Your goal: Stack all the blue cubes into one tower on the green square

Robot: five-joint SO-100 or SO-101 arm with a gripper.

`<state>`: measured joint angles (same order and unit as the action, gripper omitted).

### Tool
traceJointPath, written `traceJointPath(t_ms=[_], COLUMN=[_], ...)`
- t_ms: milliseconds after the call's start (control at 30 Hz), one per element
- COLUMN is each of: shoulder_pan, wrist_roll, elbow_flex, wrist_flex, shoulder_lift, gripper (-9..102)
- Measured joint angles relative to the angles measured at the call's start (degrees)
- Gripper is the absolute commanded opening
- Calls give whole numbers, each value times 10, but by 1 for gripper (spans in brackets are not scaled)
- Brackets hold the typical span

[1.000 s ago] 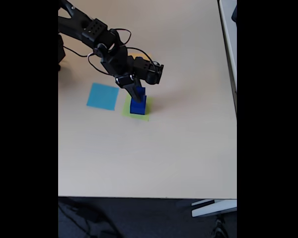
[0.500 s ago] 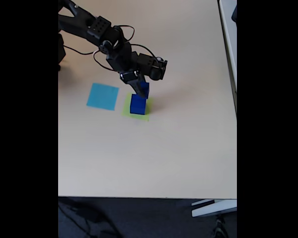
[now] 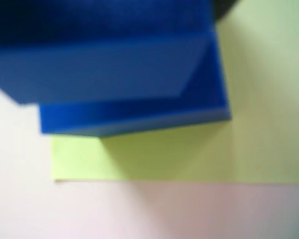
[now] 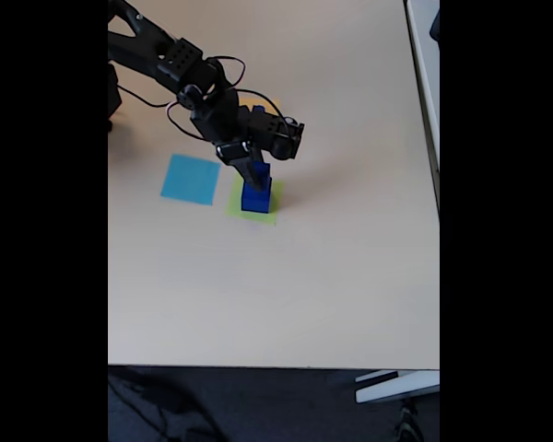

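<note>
In the wrist view, two blue cubes (image 3: 114, 74) are seen very close and blurred, one on top of the other. The lower cube sits on the green square (image 3: 189, 159), whose near edge and one side remain uncovered.

In the fixed view, the gripper (image 4: 258, 177) is down at the upper cube of the stack. I cannot tell how wide its fingers are, or if they grip the cube. The green square lies near the middle of the desk (image 4: 286, 295), just beside a light-blue square (image 4: 191, 179).
</note>
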<state>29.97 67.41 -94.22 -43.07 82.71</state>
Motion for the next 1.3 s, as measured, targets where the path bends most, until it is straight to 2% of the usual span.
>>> traceJointPath(t_ms=[667, 1033, 1300], shoulder_pan=[-1, -7, -7], wrist_roll=[1, 63, 67], elbow_flex=[0, -7, -12], wrist_flex=[2, 6, 16], shoulder_lift=[0, 0, 0], gripper=[8, 9, 9])
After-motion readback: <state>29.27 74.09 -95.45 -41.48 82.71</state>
